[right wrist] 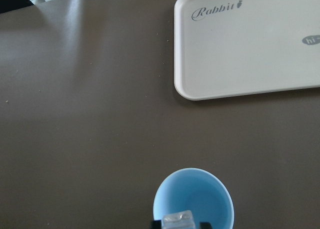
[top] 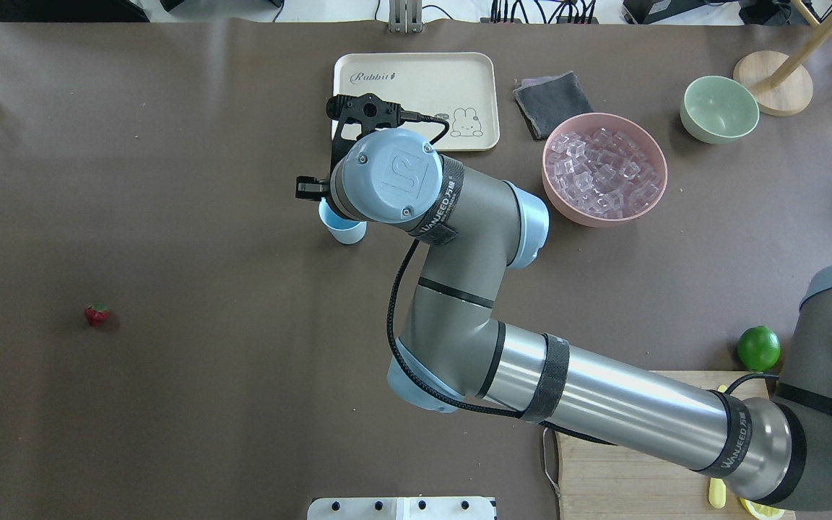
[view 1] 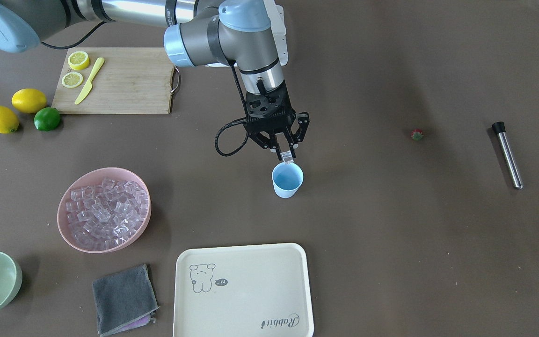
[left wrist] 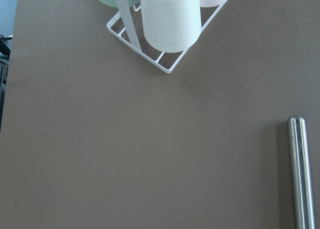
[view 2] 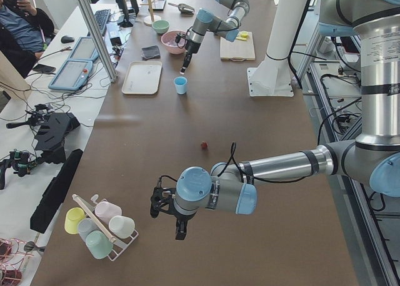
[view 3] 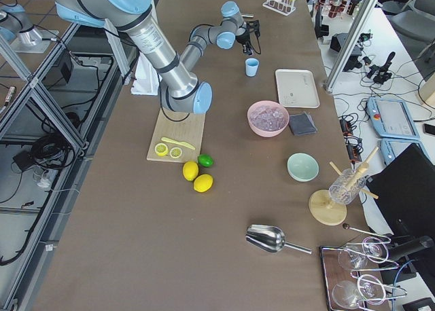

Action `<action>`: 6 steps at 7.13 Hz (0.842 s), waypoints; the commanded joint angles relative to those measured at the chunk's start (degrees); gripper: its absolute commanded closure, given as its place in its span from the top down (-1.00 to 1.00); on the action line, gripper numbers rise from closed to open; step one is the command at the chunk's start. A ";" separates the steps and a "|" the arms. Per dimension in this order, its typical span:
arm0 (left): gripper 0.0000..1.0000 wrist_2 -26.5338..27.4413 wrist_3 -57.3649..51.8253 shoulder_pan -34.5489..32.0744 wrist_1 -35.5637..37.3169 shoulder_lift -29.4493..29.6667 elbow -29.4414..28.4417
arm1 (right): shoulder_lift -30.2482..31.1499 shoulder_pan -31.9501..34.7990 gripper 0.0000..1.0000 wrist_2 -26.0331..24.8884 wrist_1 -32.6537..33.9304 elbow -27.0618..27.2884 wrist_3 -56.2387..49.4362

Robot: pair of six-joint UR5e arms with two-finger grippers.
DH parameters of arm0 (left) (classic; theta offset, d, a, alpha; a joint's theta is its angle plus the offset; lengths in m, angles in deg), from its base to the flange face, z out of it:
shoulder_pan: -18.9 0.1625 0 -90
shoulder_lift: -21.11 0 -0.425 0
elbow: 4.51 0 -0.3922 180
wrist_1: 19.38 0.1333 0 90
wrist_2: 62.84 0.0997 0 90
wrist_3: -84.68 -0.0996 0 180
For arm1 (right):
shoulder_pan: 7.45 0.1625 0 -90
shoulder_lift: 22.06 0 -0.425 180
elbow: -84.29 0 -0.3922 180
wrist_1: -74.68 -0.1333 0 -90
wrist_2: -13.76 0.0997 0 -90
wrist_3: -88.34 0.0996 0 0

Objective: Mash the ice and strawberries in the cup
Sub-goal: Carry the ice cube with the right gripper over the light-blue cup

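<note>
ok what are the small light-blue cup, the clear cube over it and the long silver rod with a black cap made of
The small light-blue cup: likely matte plastic, even colour, thin pale rim. The clear cube: colourless and glassy, ice or acrylic, cannot tell which. The long silver rod: probably polished steel, bright streaks run along it; its black cap looks like dull plastic or rubber.

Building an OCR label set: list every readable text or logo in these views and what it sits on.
"Rabbit": script in a corner of the cream tray.
"hi": grey speech bubble on the same tray, cut off by the right wrist view's edge.
"WANJEED": black straps around the right arm.
"UR": logo on that arm's blue joint cap.
Screens in the side views: too small to read.
</note>
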 commanded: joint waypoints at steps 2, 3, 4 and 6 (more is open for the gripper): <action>0.97 -1.20 -0.06 0.00 -0.11 -0.33 -0.08 | -0.18 -0.37 -0.30 -0.78 -1.83 -1.44 0.18; 0.97 -1.20 -0.06 0.00 -0.11 -0.33 0.01 | -0.09 -0.72 0.42 -0.96 -1.83 -1.44 0.27; 0.97 -1.20 -0.06 0.00 -0.11 -0.33 -0.08 | 0.00 -0.81 0.96 -0.96 -1.83 -1.44 0.27; 0.97 -1.20 -0.06 0.00 -0.11 -0.41 -0.08 | 0.35 -0.64 0.99 -0.18 -1.65 -0.66 -0.17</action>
